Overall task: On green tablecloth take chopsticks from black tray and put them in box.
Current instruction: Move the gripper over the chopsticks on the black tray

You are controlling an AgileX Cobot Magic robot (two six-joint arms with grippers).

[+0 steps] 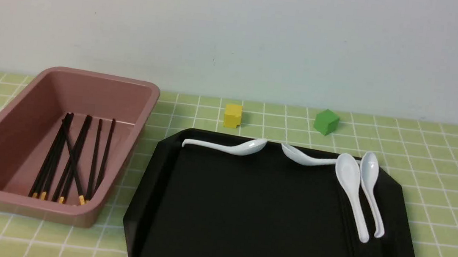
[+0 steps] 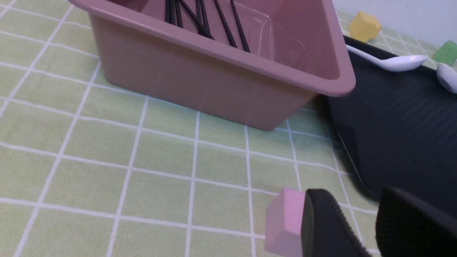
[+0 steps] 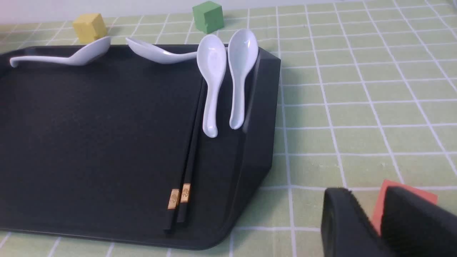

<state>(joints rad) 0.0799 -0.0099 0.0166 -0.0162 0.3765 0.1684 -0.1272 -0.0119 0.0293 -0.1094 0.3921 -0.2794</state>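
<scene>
1. Mostly done by the look of it. Several thin black chopsticks with gold bands already lying in the deep dusty-pink plastic box, left side of the front view.
2. Just one last pair to go, side by side on the big flat matte black tray. Close to the tray's right edge, gold ends toward the bottom of the frame.
3. Right beside that pair: two white ceramic soup spoons, plus two more along the tray's top rim. Thin tips maybe tucked under the nearer spoon's bowl, maybe just against it, can't tell.
4. Left gripper: bottom right of its wrist view, pads a bit apart, gripping nothing. Over the yellow-green checked tablecloth, next to a small pink cube.
5. Right gripper: narrow gap, nothing in it, bottom right of its wrist view. Off the tray's right side, with an orange-red block behind it.
6. Probably between picks right now. Needs a reach for that last pair next, best at the gold-banded end, well clear of the spoons. Then a pinch on both sticks together and a carry across to the box on the left.
</scene>
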